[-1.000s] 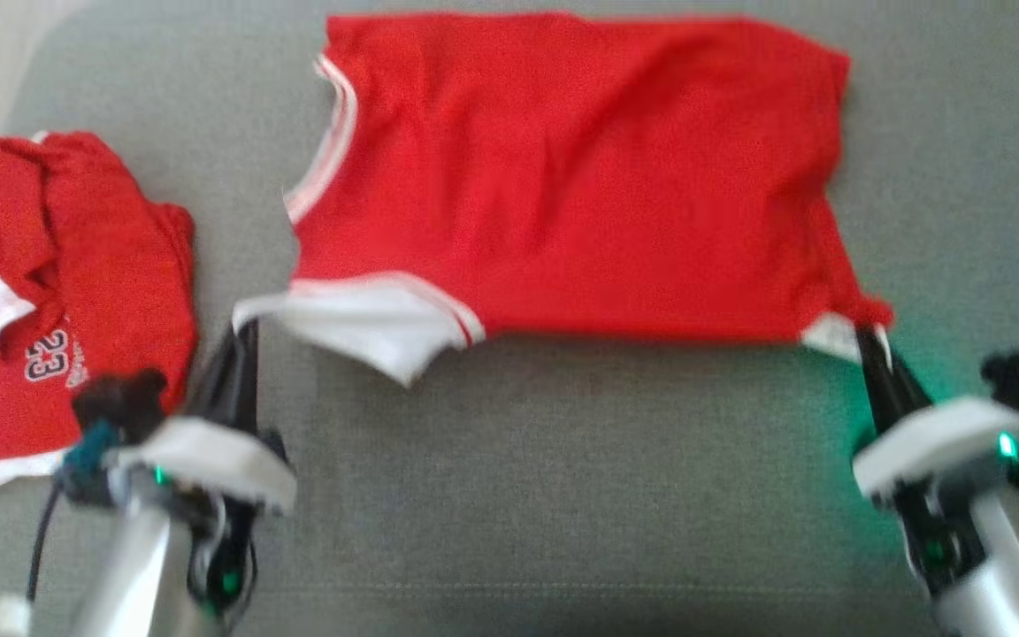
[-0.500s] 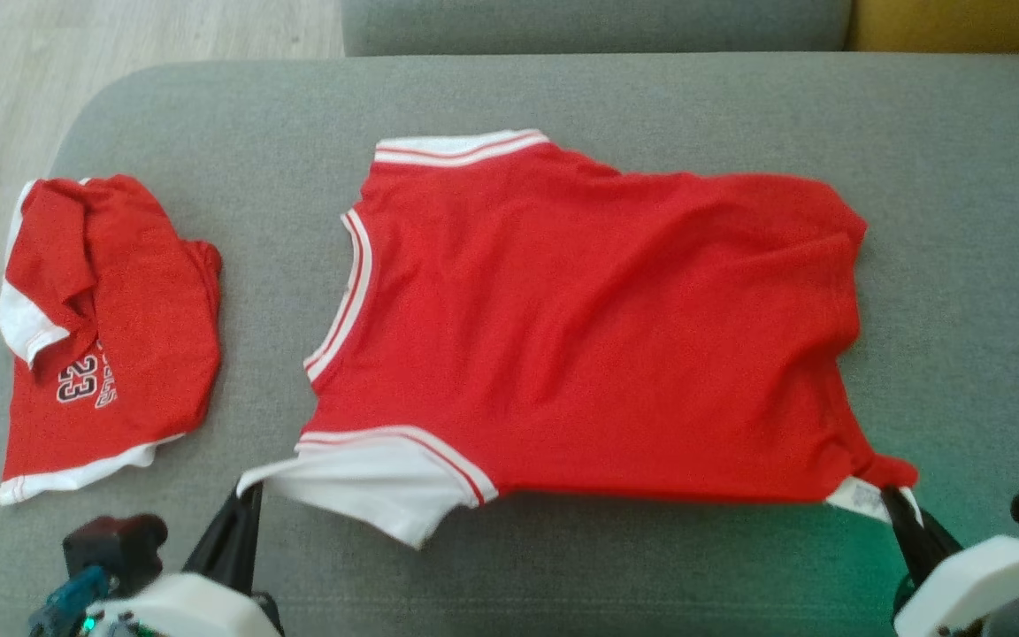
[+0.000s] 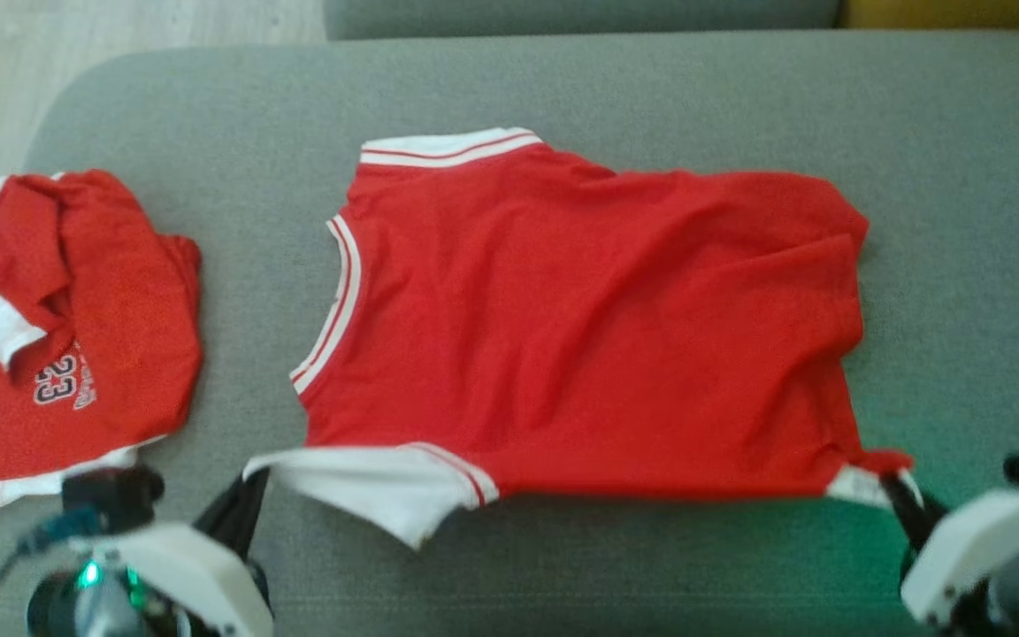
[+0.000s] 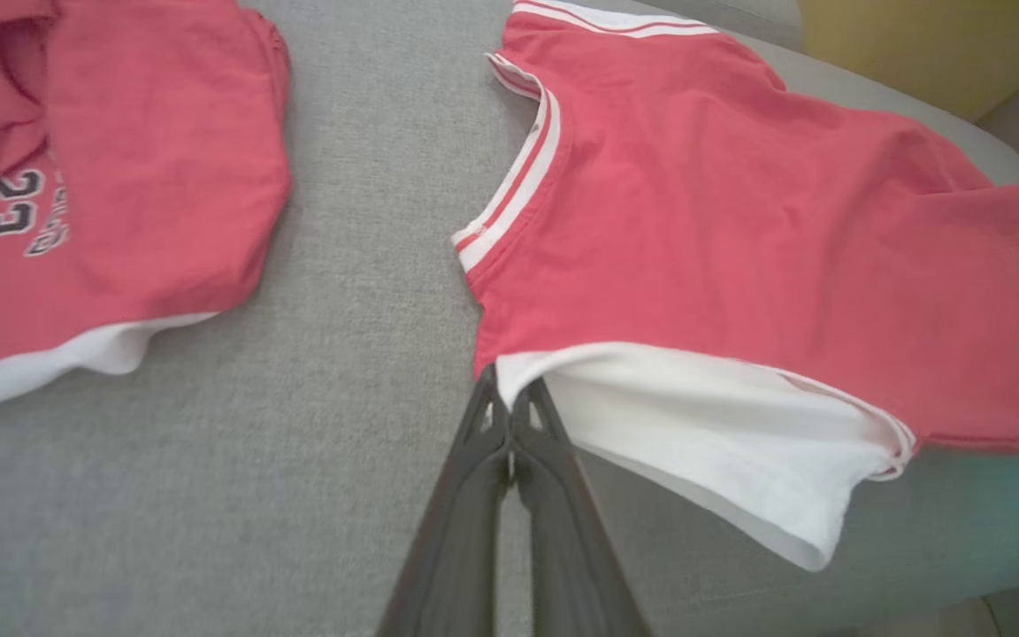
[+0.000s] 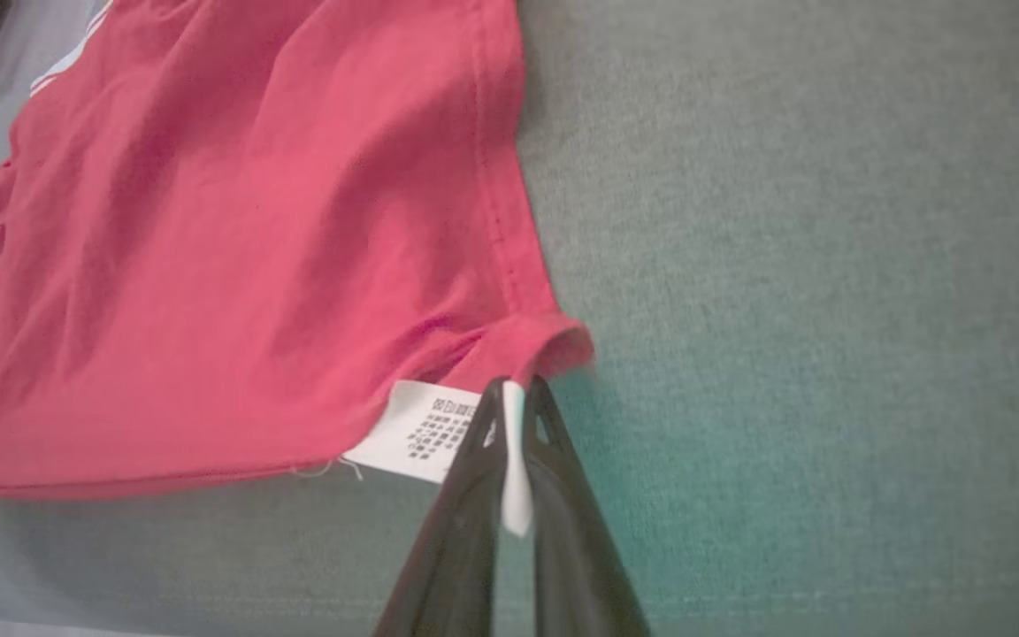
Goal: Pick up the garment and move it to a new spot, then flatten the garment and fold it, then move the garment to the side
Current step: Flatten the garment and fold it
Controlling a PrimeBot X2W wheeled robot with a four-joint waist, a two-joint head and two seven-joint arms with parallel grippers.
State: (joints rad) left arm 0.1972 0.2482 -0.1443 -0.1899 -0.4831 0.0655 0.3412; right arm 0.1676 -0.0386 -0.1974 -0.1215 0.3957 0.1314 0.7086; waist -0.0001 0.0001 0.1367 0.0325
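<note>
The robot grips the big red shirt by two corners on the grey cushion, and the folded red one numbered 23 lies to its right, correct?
Not quite. The folded shirt numbered 23 lies to the left of the spread shirt, not the right, as the head view shows. The rest holds: the jaws pinch the spread shirt's two near corners on the grey cushion.

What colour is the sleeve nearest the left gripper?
White sleeve, red-striped edge; best in left wrist view.
</note>
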